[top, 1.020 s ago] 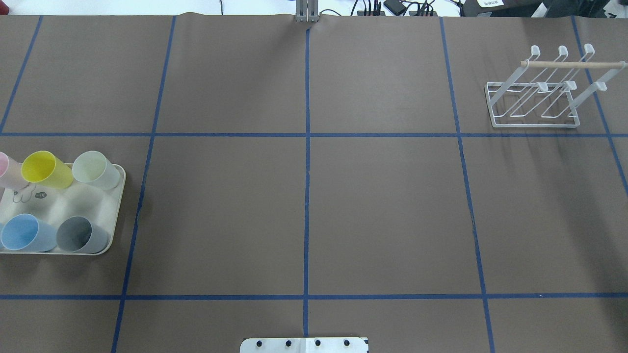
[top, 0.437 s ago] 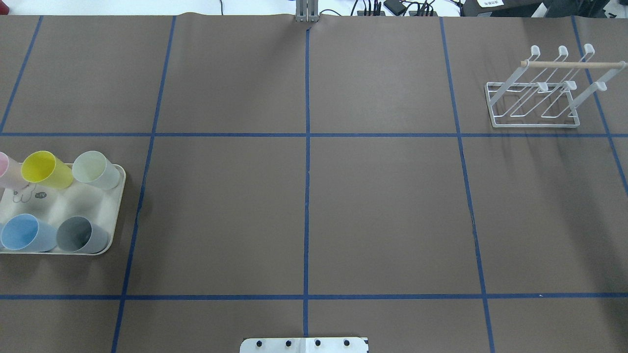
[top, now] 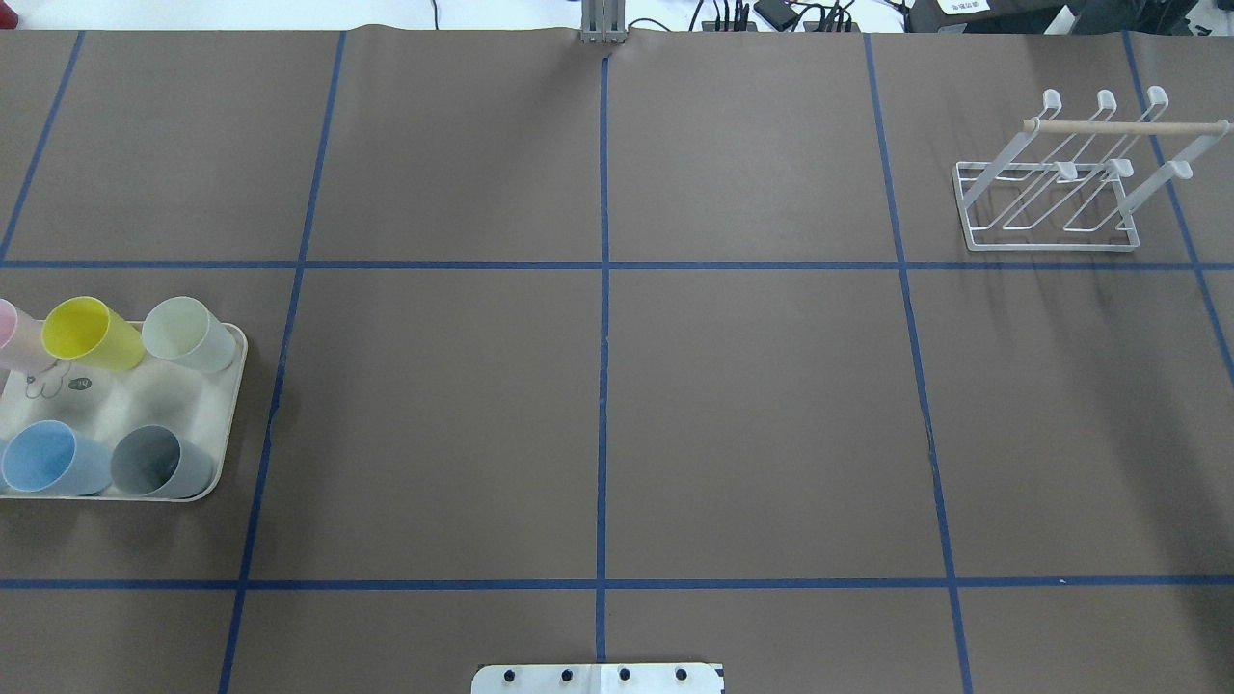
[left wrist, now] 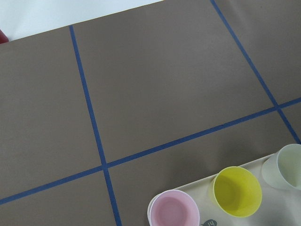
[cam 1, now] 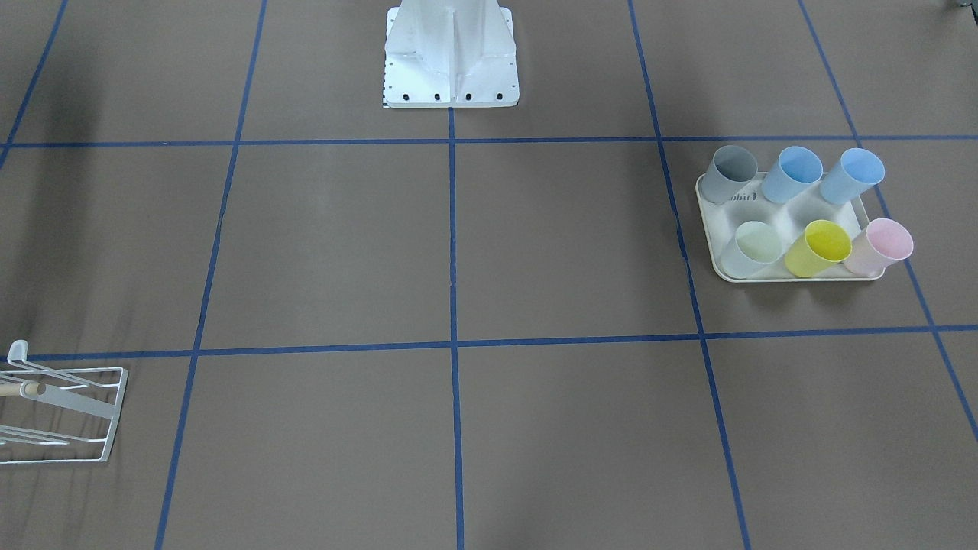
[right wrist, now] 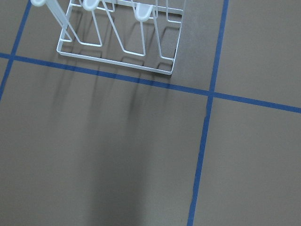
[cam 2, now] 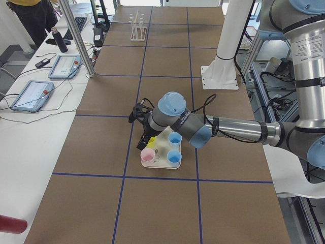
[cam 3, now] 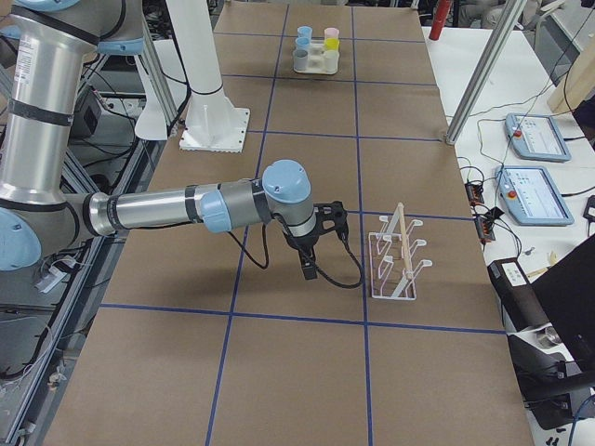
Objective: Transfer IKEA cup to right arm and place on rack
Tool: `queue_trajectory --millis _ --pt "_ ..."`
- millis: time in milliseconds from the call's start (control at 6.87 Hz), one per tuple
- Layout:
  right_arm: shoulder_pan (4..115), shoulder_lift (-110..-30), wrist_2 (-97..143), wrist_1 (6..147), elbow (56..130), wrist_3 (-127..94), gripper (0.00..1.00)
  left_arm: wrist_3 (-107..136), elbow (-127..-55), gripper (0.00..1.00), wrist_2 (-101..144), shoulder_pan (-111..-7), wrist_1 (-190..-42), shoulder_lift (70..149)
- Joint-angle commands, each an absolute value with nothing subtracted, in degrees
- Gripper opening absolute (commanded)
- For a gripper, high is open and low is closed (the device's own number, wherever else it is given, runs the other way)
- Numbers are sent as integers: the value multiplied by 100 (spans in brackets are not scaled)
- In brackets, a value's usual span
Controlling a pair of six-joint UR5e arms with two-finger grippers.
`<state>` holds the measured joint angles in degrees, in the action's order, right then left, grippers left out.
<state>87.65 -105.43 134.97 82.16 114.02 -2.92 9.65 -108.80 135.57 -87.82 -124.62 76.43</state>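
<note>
Several plastic cups stand on a cream tray (top: 229,405) at the table's left: yellow (top: 87,333), pale green (top: 188,333), pink (top: 10,333), blue (top: 48,458) and grey (top: 159,461). The left wrist view shows the pink (left wrist: 173,212), yellow (left wrist: 237,190) and pale green (left wrist: 287,167) cups below it. The white wire rack (top: 1051,207) with a wooden rod stands far right, no cups on it. My left gripper (cam 2: 142,146) hovers over the tray; my right gripper (cam 3: 307,269) hovers on the near side of the rack (cam 3: 395,255). I cannot tell whether either is open or shut.
The brown table is marked by blue tape lines. The robot's white base plate (top: 598,679) sits at the near middle edge. Cables and tablets (cam 3: 530,139) lie on the side bench beyond the table's far edge.
</note>
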Motion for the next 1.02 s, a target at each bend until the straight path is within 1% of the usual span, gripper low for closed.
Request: queue_trajectory --millis 0,146,291,437,583,728,874 --pt "8763 -10547 13544 8209 11381 -299 100 985 -10820 100 13570 -8780 -12770 7629" --pt "8763 -10547 13500 8209 11391 -290 100 993 -10828 100 13579 -8693 -12831 7646" --pt "8754 -10486 13500 8209 11130 -290 100 1011 -10837 100 13570 -8640 -12832 7646" --pt "8763 -10494 13561 8209 11144 -307 100 924 -10802 100 13562 -8579 -12858 7629" --pt "8763 -10520 13988 8200 11197 -673 100 992 -10741 100 13475 -8213 -12911 7638" --pt "8763 -10494 14062 7939 11189 -825 100 1132 -10331 99 13265 -7939 -12972 7760" --pt "8763 -10520 14089 7754 11162 -861 100 1090 -9857 98 13219 -7919 -13121 7848"
